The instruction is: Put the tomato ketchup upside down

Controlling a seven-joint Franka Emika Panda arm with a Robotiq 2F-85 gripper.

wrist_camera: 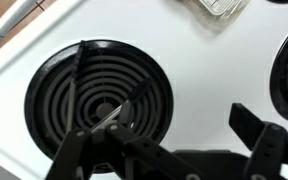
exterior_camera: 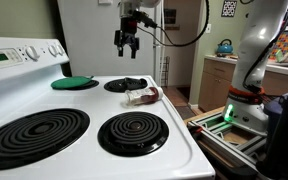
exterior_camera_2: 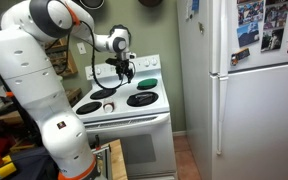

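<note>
1. Claw [exterior_camera: 127, 42] hangs in the air over the back of the stove top [exterior_camera: 184, 140]. Its fingers [wrist_camera: 82, 150] point down and are spread wide with nothing between them (the wrist view shows only white enamel and coil in the gap).
2. Below it in the wrist view sits a black coil burner [wrist_camera: 99, 95], so a straight descent from here would meet metal, not the bottle.
3. Tomato ketchup [exterior_camera: 142, 96] lies on its side on the white enamel. It is just beside the rear burner [exterior_camera: 127, 85], between that one and the front burner [exterior_camera: 132, 132]. It is lower than the claw and off to one side of it. In the wrist view only a sliver of it [wrist_camera: 219, 8] shows at the top edge, right of centre, which puts it ahead of the fingers and not beneath them.
4. Its long axis is flat to the stove and runs roughly across the picture in an exterior view. Which end carries the cap is too small to tell.
5. As I judge it, the next move is a sideways shift until the bottle is centred under the gap, then a descent with the fingers across its short width. A bottle lying flat like this may roll if one finger touches first.
6. Farther out, the green disc [exterior_camera: 74, 83] rests on the other rear burner, well apart from the path.
</note>
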